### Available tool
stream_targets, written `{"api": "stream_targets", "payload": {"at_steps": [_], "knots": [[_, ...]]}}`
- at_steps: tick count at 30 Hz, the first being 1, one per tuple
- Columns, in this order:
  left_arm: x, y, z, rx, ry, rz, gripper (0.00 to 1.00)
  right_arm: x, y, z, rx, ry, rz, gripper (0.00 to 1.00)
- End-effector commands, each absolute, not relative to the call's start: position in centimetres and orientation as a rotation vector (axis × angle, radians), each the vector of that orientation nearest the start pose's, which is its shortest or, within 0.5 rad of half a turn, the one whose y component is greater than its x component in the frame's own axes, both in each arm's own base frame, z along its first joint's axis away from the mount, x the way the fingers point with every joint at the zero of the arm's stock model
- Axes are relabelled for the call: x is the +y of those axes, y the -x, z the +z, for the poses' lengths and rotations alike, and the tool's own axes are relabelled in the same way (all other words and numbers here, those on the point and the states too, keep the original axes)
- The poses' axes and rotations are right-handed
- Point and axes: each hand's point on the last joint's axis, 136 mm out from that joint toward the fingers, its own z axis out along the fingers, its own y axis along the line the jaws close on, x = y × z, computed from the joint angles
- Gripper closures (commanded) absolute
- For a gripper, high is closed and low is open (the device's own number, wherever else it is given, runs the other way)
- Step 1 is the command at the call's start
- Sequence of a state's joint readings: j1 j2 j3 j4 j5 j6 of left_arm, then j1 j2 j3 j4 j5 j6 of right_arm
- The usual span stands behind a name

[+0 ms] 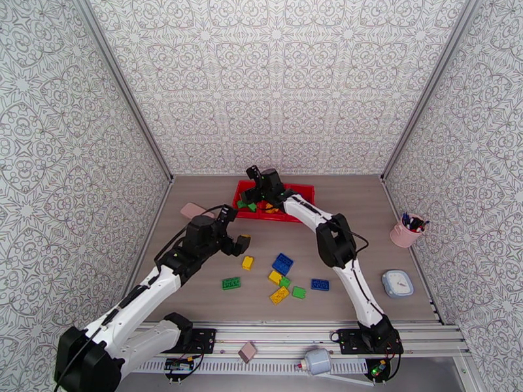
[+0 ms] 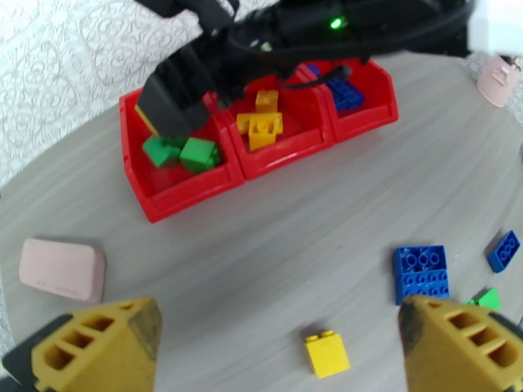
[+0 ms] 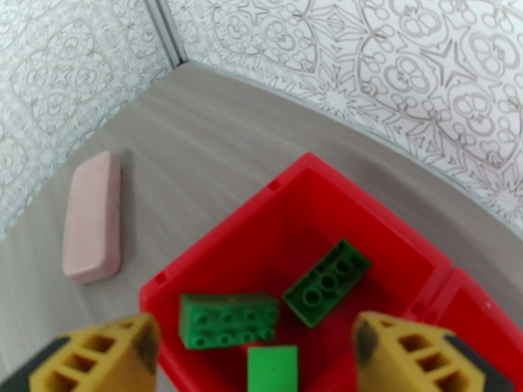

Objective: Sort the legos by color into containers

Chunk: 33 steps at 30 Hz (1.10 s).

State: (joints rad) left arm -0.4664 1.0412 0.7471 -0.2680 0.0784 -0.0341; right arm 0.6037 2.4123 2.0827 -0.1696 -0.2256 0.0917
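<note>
- Legos: green legos (image 3: 229,319) lie in the left compartment of the red tray (image 2: 189,194). Yellow legos (image 2: 261,122) fill the middle compartment and blue legos (image 2: 343,93) the right.
- Loose legos (image 1: 281,279) are scattered toward the middle of the near edge of the table (image 1: 366,210). The tray sits by the far edge.
- Right gripper (image 3: 258,351): fingers spread, gripping nothing, directly above the left compartment. One green brick (image 3: 271,367) shows between them; whether it is resting or dropping cannot be told.
- Step in hand, as judged: depositing green. Lift straight up with the fingers apart and clear the tray walls before swinging away.
- Left gripper (image 2: 281,347): spread and empty, hovering over the table above a yellow brick (image 2: 327,353). Centre over the brick and close across its flat sides. Approach the middle compartment only once the right arm is clear.
- Pink block (image 2: 62,269), left of the tray: leave it.
</note>
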Motion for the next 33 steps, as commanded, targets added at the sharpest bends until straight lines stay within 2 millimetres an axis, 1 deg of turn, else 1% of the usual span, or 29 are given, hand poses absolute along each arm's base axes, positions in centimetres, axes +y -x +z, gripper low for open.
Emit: {"api": "stream_targets", "payload": {"at_steps": [1, 3, 7, 9, 12, 14, 16, 18, 20, 21, 24, 33], "knots": [[-16.2, -29.7, 19.4, 2.216, -0.301, -0.349, 0.0, 40.5, -52.5, 21.9, 1.854, 0.675, 0.665, 0.14], [-16.1, -28.8, 18.7, 2.286, -0.206, -0.337, 0.0, 39.5, -51.0, 23.3, 1.779, 0.676, 0.663, 0.11], [-16.1, -26.7, 16.9, 2.415, -0.038, -0.323, 0.0, 37.6, -47.9, 24.0, 1.725, 0.72, 0.633, 0.07], [-16.0, -25.3, 15.7, 2.484, 0.046, -0.315, 0.0, 36.5, -46.2, 23.6, 1.722, 0.754, 0.616, 0.06], [-15.2, -23.3, 13.5, 2.595, 0.179, -0.29, 0.0, 35.0, -44.0, 22.7, 1.744, 0.79, 0.586, 0.06], [-14.9, -22.2, 12.1, 2.653, 0.205, -0.275, 0.0, 34.1, -42.6, 21.8, 1.769, 0.831, 0.569, 0.05], [-14.7, -21.5, 10.9, 2.694, 0.221, -0.261, 0.0, 33.4, -41.2, 20.9, 1.795, 0.876, 0.558, 0.05], [-14.6, -21.2, 10.0, 2.725, 0.232, -0.253, 0.0, 33.1, -39.9, 19.9, 1.818, 0.93, 0.565, 0.04], [-14.9, -21.0, 9.1, 2.753, 0.222, -0.256, 0.0, 32.7, -38.9, 19.3, 1.835, 0.957, 0.575, 0.05], [-14.9, -20.9, 8.6, 2.771, 0.222, -0.251, 0.0, 32.7, -38.5, 19.0, 1.841, 0.973, 0.58, 0.05], [-14.8, -20.6, 7.3, 2.826, 0.214, -0.239, 0.0, 32.5, -38.1, 18.5, 1.857, 0.991, 0.578, 0.04], [-14.2, -19.0, 3.6, 2.944, 0.312, -0.157, 0.0, 32.4, -38.4, 17.7, 1.886, 0.981, 0.567, 0.04]]}}
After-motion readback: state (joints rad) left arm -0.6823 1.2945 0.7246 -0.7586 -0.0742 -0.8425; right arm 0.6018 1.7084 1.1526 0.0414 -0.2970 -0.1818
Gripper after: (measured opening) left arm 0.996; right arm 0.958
